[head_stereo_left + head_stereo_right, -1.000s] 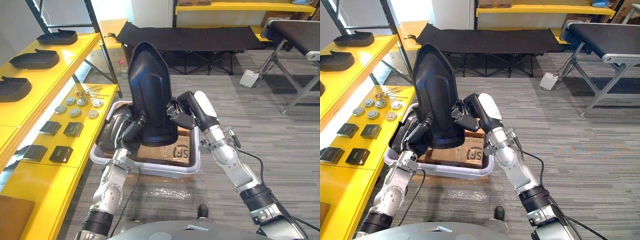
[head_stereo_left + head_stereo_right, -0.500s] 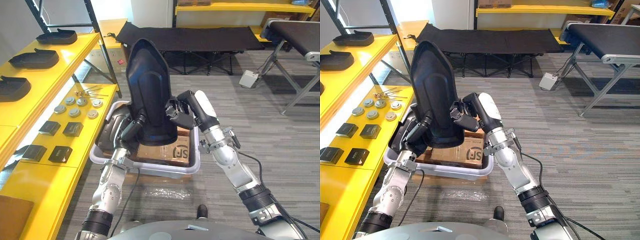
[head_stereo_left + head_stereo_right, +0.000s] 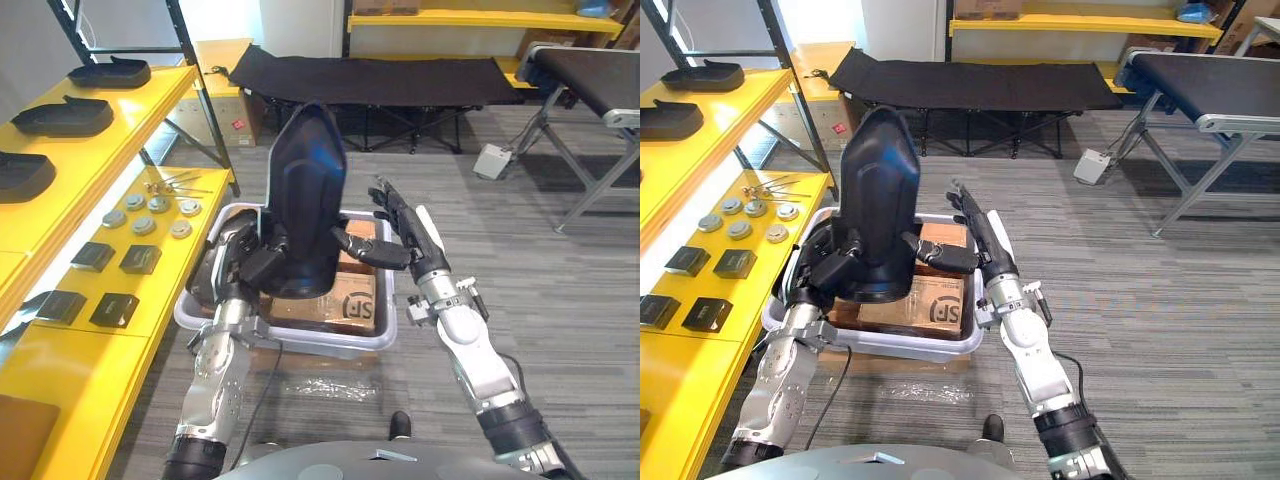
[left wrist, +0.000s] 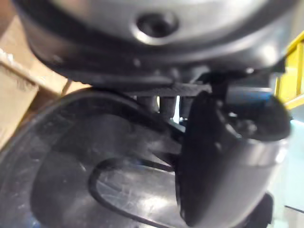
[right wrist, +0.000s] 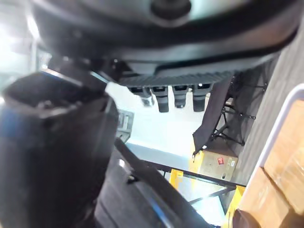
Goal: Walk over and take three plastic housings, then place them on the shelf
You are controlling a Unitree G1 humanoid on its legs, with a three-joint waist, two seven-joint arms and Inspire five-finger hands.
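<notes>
Housing (image 3: 305, 190) upright at frame centre over bin (image 3: 300, 338), left hand (image 3: 258, 266) curled round lower edge; right hand (image 3: 405, 225) flat-fingered beside it — keep it open and draw it clear of housing while left hand swings toward shelf (image 3: 140, 105), upper left

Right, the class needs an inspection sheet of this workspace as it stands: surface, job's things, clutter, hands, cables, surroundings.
surface: grey striped floor; yellow shelf on the robot's left.
job's things: one black housing held upright above the tub; three more housings on the shelf.
clutter: cardboard box in the tub; metal discs and small black blocks on the lower shelf.
hands: left hand curled on the housing's lower edge; right hand open, thumb at the housing's side.
cables: a lead seems to leave the white floor box.
surroundings: black cot, conveyor.
</notes>
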